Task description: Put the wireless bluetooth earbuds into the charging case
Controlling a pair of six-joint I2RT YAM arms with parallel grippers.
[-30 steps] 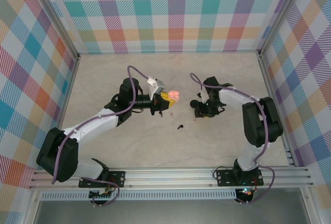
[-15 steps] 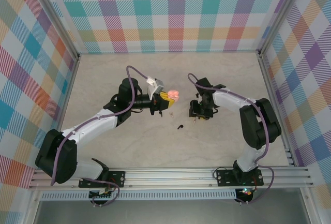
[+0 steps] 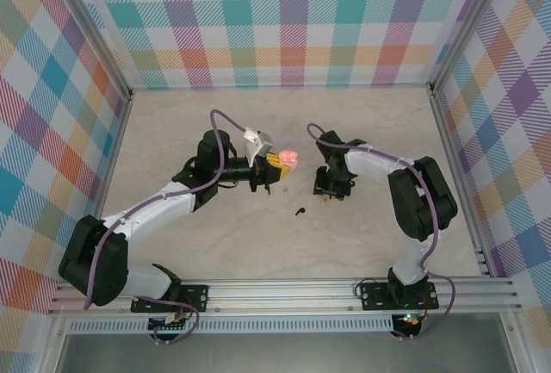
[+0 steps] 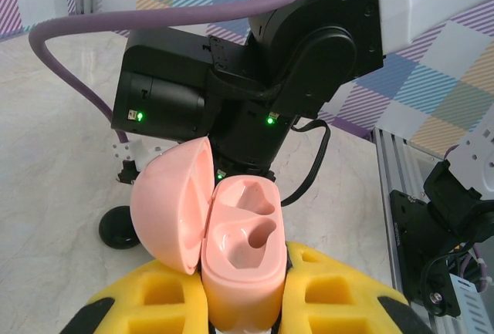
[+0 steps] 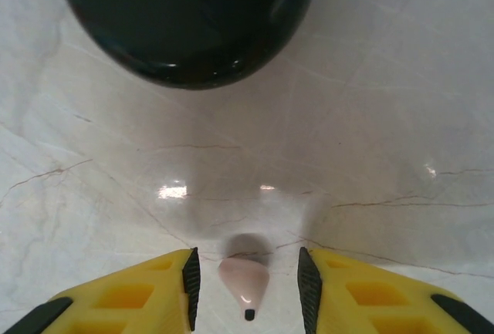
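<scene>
Resting flat on the table (image 5: pixel 401 102) at 6 o'clock of the right wrist view: pale bud (image 5: pixel 245 284), rounded end toward 12, dark-tipped stem toward 6. Flanked at 9 and 3 by the black pads (image 5: pixel 191 288) of the right gripper (image 5: pixel 248 271), jaws partway apart. A sliver of marble on each side, so touching neither pad and not gripped. Throwing a small shadow just toward 12. Farther toward 12, well apart from the bud, a glossy black case (image 5: pixel 185 18), cut off by the frame's top edge.

From the top camera, right gripper (image 3: pixel 325 190) pointing down at mid-table, at about 4 o'clock of the pink case (image 3: pixel 289 158). Near it at roughly 7 o'clock but apart, alone on the marble: black bud (image 3: pixel 300 212), too small to tell which way it lies.

Gripped by the left gripper (image 3: pixel 275 166), at 9 o'clock of the right one: that pink case. In the left wrist view, clamped tight at its base between the yellow fingers (image 4: pixel 166 299). Lid (image 4: pixel 174 203) swung open toward 9. Two moulded wells (image 4: pixel 251 222) showing bare pink plastic. Behind it at 12, the right arm (image 4: pixel 309 64), black, with small green lights. At 9 o'clock on the marble, a dark round thing (image 4: pixel 117 227), partly hidden by the lid, identity unclear.
</scene>
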